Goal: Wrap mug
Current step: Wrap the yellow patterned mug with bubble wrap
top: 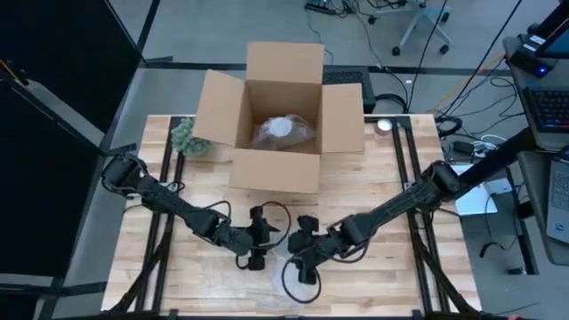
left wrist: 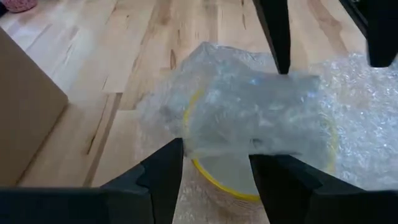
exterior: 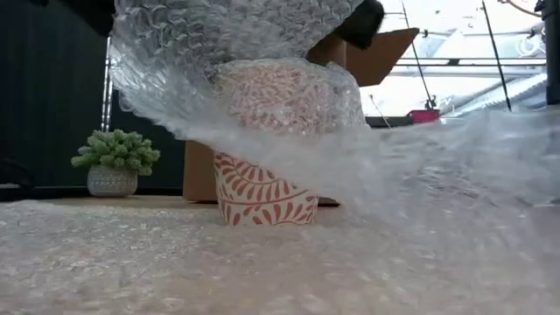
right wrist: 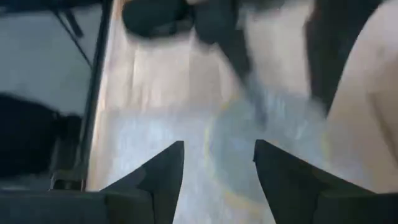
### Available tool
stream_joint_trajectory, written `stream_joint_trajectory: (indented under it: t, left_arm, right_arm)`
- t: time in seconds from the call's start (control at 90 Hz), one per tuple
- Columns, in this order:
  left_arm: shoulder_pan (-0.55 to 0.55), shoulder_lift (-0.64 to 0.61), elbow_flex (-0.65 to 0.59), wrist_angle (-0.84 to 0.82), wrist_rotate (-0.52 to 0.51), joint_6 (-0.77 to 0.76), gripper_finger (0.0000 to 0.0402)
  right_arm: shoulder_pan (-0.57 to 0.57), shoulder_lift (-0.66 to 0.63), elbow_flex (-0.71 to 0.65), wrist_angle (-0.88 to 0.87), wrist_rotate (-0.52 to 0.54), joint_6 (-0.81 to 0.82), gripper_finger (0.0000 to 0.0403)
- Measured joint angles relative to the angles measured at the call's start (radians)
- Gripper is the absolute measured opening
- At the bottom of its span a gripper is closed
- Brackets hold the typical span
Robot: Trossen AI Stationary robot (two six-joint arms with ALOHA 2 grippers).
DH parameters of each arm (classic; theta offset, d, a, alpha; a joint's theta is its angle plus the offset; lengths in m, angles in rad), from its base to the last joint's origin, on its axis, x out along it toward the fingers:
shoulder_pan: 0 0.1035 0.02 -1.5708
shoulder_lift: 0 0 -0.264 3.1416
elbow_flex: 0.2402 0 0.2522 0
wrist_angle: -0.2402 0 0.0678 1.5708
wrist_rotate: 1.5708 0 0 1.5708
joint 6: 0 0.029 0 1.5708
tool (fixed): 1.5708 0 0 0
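- One mug [exterior: 265, 140], white with red leaf pattern, stands near the table's [top: 382, 178] near edge, half draped in bubble wrap [exterior: 420, 175]; only the low view shows its pattern.
- Left gripper [left wrist: 214, 163] and right gripper [right wrist: 217, 163] flank it, fingers apart, wrap between them.
- Farther back: one open cardboard box [top: 276, 111], one potted plant [exterior: 114, 162] at left.

The high view is evenly lit from above, with soft shadows under the arms on the pale table [top: 373, 178]. In the low view a bright window glares at the far right, and the near bubble wrap [exterior: 262, 262] is out of focus, while the mug [exterior: 267, 188] behind it is sharper. The left wrist view is clear. The right wrist view is strongly blurred.
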Motion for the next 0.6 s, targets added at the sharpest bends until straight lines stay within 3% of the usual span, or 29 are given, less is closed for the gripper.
stream_joint_trajectory:
  t: [0.211,0.356,0.489,0.6]
  left_arm:
    - [0.000,0.000,0.000,0.000,0.000,0.000,0.0173]
    - [0.000,0.000,0.000,0.000,0.000,0.000,0.0173]
    - [0.000,0.000,0.000,0.000,0.000,0.001,0.0173]
    - [0.001,0.000,0.000,0.001,0.000,0.001,0.0173]
  right_arm:
    - [-0.002,0.000,0.000,0.011,0.110,-0.051,0.0180]
    - [-0.009,0.000,0.000,0.010,0.096,-0.079,0.0180]
    - [0.011,-0.036,0.005,-0.004,-0.005,-0.100,0.0180]
    - [0.022,-0.074,0.015,-0.069,0.080,-0.106,0.0180]
